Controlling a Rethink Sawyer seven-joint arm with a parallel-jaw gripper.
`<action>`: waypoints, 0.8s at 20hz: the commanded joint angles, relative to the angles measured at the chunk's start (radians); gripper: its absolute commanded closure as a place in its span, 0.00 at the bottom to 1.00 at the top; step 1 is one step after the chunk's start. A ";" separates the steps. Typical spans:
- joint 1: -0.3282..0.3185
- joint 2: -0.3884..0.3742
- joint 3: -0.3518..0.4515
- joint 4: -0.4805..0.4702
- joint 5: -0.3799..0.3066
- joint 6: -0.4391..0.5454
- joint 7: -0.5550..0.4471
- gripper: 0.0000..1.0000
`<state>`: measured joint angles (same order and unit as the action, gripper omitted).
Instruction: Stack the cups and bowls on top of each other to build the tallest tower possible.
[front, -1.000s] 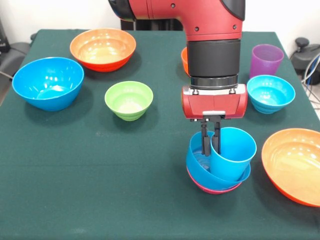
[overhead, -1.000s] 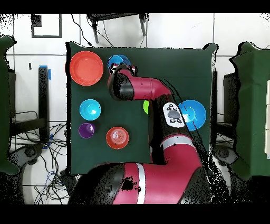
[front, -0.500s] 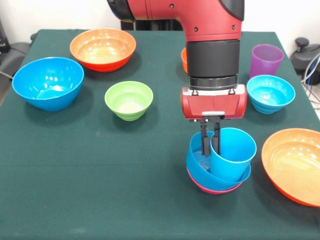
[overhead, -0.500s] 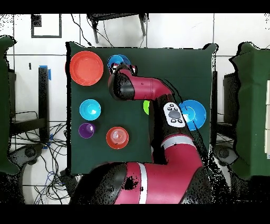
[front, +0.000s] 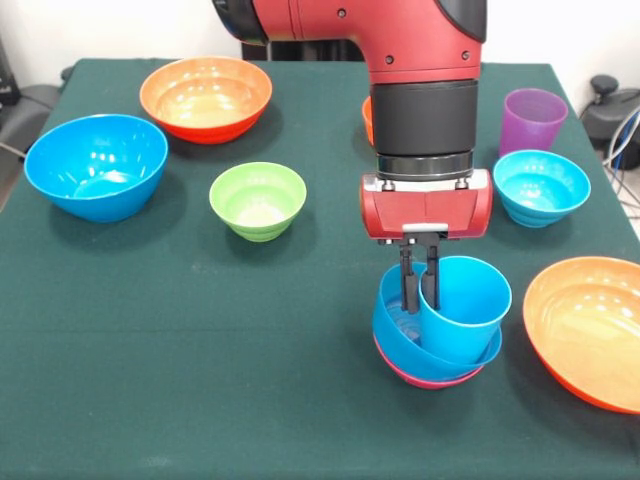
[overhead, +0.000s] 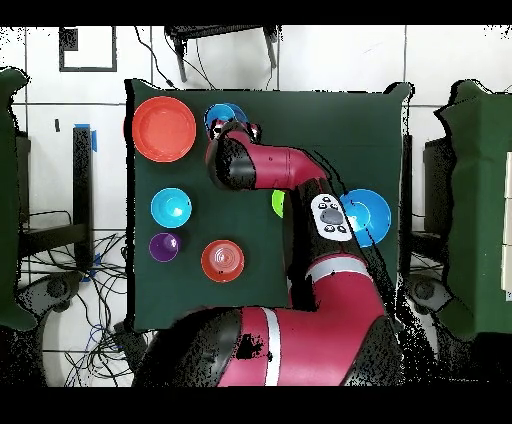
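The tower stands at the front right of the table: a pink bowl (front: 425, 378) at the base, a blue bowl (front: 393, 335) in it, and the light blue cup (front: 467, 305) tilted inside that bowl. My gripper (front: 419, 298) comes down at a slant and is shut on the cup's left wall, one finger inside the cup and one outside. In the overhead view the arm (overhead: 260, 165) covers most of the tower (overhead: 225, 114). The purple cup (front: 533, 120) stands upright at the back right, next to a cyan bowl (front: 541, 187).
A green bowl (front: 258, 200) sits mid-table and a large blue bowl (front: 96, 165) at the left. Orange bowls sit at the back left (front: 206, 97) and front right (front: 585, 330); another orange bowl (front: 369, 120) shows behind the arm.
The gripper and the light blue cup have not moved in the front view. Nothing else has moved either.
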<state>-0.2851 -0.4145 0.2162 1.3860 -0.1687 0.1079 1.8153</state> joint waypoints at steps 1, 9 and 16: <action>0.063 -0.038 -0.016 0.089 -0.082 0.029 0.047 1.00; 0.093 -0.078 -0.049 0.125 -0.052 0.038 0.074 1.00; 0.095 -0.070 -0.048 0.120 -0.048 0.036 0.067 1.00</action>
<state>-0.2043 -0.4955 0.1663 1.4613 -0.1687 0.1079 1.8153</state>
